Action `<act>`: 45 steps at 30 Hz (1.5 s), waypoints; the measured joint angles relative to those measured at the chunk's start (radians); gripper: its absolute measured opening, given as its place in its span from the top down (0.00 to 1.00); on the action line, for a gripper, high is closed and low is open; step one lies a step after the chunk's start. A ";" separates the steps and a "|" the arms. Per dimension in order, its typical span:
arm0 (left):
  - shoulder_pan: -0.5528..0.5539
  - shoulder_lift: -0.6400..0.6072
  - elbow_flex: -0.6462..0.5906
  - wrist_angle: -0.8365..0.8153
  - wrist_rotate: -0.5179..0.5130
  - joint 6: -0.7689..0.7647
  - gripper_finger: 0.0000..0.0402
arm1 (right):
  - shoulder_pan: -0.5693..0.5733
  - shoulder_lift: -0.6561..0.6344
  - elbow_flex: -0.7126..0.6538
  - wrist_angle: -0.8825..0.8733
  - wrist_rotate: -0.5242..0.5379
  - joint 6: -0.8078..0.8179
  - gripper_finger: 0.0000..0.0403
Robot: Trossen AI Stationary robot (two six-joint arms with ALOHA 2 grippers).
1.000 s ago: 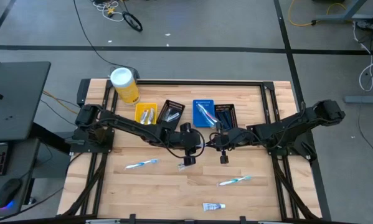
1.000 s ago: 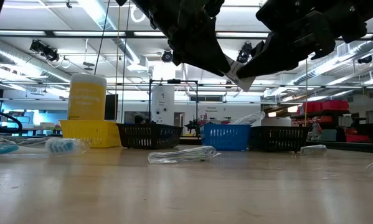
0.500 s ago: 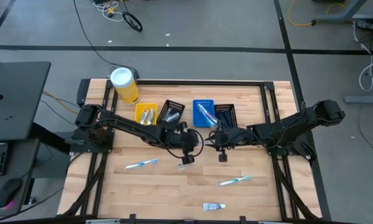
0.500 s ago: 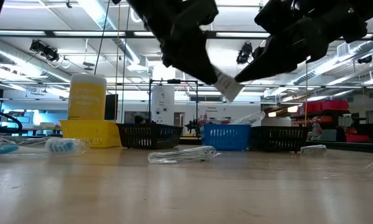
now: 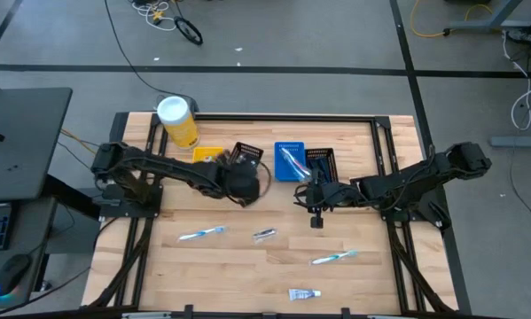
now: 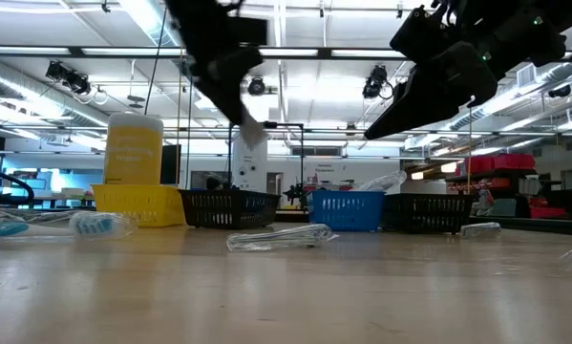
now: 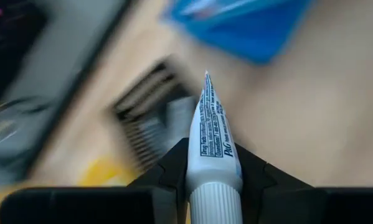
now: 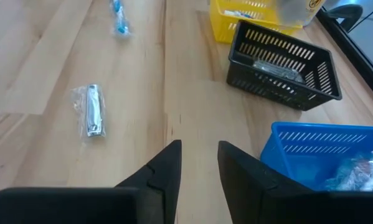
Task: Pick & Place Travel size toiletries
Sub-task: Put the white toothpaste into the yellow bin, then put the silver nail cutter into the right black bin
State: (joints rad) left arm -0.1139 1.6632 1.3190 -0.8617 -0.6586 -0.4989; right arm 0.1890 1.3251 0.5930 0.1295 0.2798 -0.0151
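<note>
Your left arm is reaching over the worktop (image 5: 247, 266) toward the row of bins, and its fingers (image 7: 174, 171) are pinching a small white tube (image 7: 211, 140) that sticks straight out ahead of them. Beyond the tip a black bin (image 7: 152, 118) and a yellow bin (image 7: 105, 174) are lying side by side, so a hasty release is risking the wrong bin or a bounce off a rim. Your right fingers (image 8: 174, 165) are standing narrowly apart, holding nothing; ahead of them a wrapped silver item (image 8: 93, 110) is waiting. The grip is near the tube's cap, so it could pivot.
</note>
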 joint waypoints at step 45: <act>0.220 -0.055 -0.359 -0.018 0.056 -0.352 0.51 | 0.001 0.000 0.000 0.010 -0.134 0.011 0.61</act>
State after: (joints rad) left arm 0.1061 1.6081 0.9596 -0.8798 -0.6023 -0.8513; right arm 0.1898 1.3251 0.5934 0.1390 0.1459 -0.0040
